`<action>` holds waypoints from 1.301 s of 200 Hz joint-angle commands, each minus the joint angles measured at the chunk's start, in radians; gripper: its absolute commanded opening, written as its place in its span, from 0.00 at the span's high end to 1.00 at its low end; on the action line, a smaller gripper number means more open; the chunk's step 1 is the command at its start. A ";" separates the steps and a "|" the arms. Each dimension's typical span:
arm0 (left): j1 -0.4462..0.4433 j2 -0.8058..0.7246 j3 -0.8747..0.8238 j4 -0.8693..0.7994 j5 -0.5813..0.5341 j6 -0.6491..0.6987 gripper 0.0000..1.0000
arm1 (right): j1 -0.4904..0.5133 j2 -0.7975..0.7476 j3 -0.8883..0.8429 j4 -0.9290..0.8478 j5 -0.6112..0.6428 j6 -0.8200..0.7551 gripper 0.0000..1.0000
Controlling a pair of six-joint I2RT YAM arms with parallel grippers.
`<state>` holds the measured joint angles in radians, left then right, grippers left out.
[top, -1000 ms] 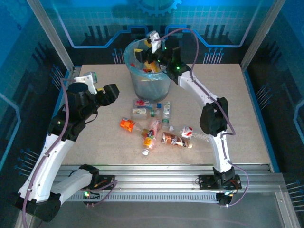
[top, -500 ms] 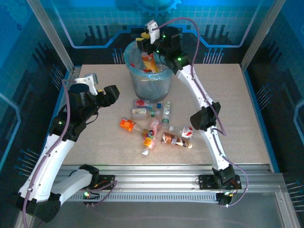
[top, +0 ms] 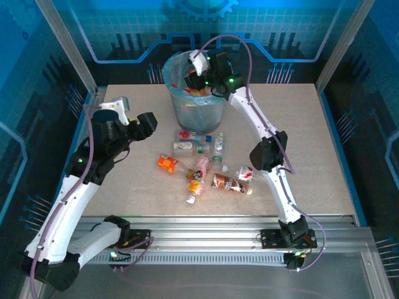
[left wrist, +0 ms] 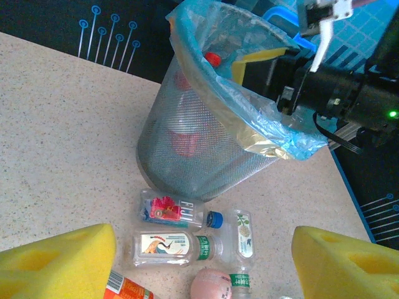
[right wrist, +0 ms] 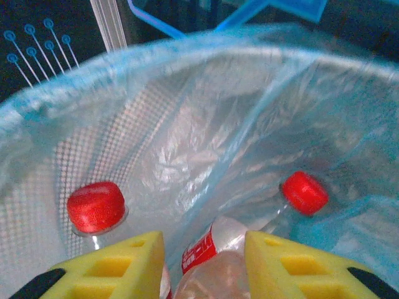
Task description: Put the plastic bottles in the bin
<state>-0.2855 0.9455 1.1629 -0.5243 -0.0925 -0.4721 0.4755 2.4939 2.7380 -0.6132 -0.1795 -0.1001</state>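
Observation:
The bin, grey mesh with a blue liner, stands at the table's far middle. My right gripper dips into its mouth. Its yellow pads stand a narrow gap apart, open, gripping nothing. Below them, inside the bin, lie a clear red-labelled bottle and two red-capped bottles. Several plastic bottles lie on the table in front of the bin: a Fiji one, a green-labelled one, an orange one, a brown one. My left gripper hovers open above them, left of the bin.
The table has free room right of the bin and along its left side. A glass wall stands close behind the bin. Metal rails run along the near edge by the arm bases.
An orange bottle dropped from my right gripper into the bin. That gripper then sank toward the bin's mouth and its jaws narrowed. The left arm stayed put.

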 commanded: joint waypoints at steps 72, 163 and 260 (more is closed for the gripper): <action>-0.031 0.099 0.134 -0.198 -0.012 0.195 0.27 | 0.005 -0.343 -0.034 -0.057 0.013 0.072 0.36; -0.407 0.588 0.309 -0.315 -0.009 0.254 0.24 | -0.024 -1.088 -1.183 0.067 0.097 0.221 0.30; -0.432 0.939 0.360 -0.307 -0.011 0.197 0.24 | -0.063 -1.386 -1.639 0.045 0.075 0.224 0.22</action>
<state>-0.7158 1.8652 1.4967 -0.8024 -0.0933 -0.2489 0.4297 1.1290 1.1244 -0.5938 -0.0879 0.1066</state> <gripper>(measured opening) 0.764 0.777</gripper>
